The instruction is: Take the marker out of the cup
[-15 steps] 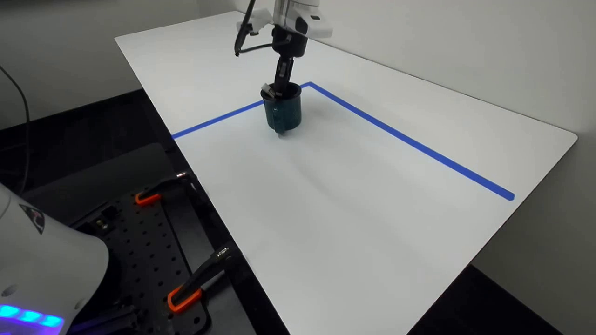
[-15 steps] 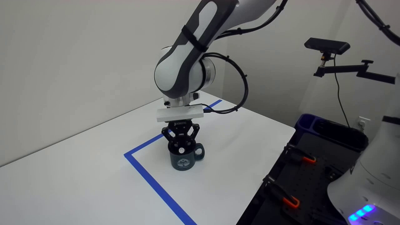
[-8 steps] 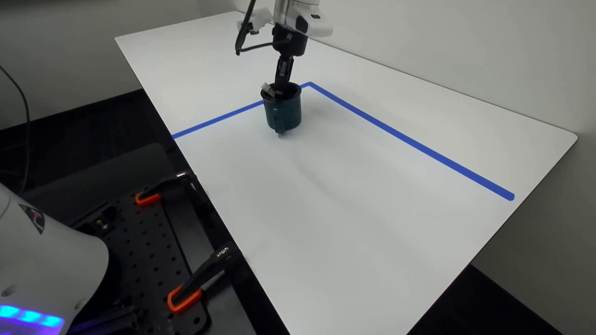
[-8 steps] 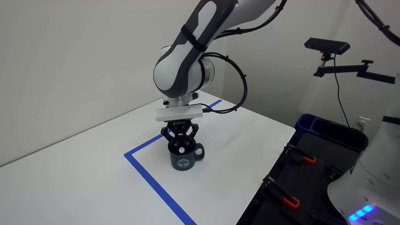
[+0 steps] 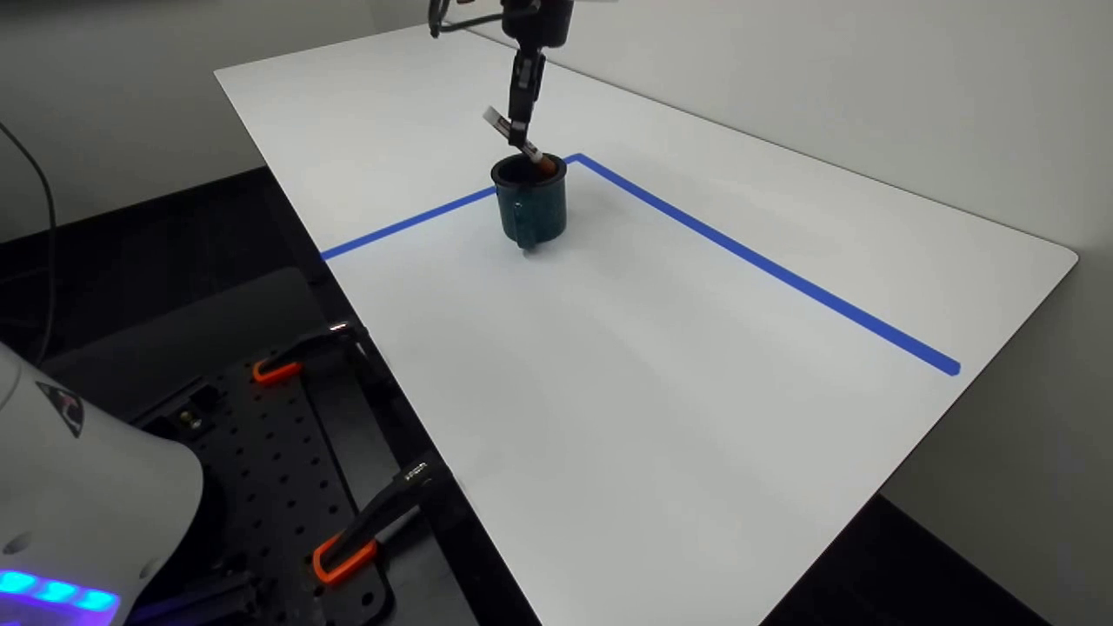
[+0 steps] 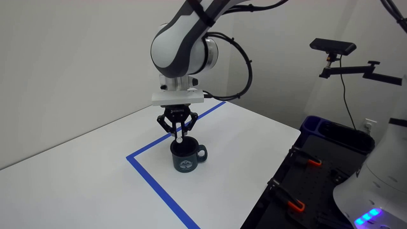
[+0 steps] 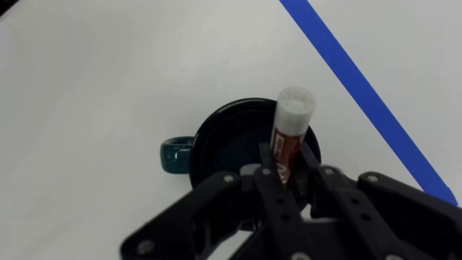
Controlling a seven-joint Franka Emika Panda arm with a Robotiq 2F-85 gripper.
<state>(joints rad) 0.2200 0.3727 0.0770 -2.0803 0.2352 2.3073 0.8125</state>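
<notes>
The marker [image 5: 498, 123] is white with a reddish-brown label and a brown end. My gripper [image 6: 179, 133] is shut on it, one finger on each side of its middle. It leans at a slant, white end up. Its brown end [image 5: 546, 164] overlaps the cup's mouth in an exterior view; whether it is still inside the rim I cannot tell. In the wrist view the marker [image 7: 291, 122] stands between the fingertips of the gripper [image 7: 287, 153], its lower end hidden. The dark teal cup [image 5: 532, 209] stands upright below the gripper, its handle [image 6: 202, 153] to one side.
The cup stands on a white table [image 5: 661, 417] near the corner of a blue tape line [image 5: 765, 265]. Clamps with orange parts [image 5: 344, 556] sit along the table's edge by the robot base. A wall [image 6: 79, 63] rises behind the table.
My gripper has risen out of the cup, carrying the marker up with it. More of the marker shows now. The cup has shifted only slightly on the table.
</notes>
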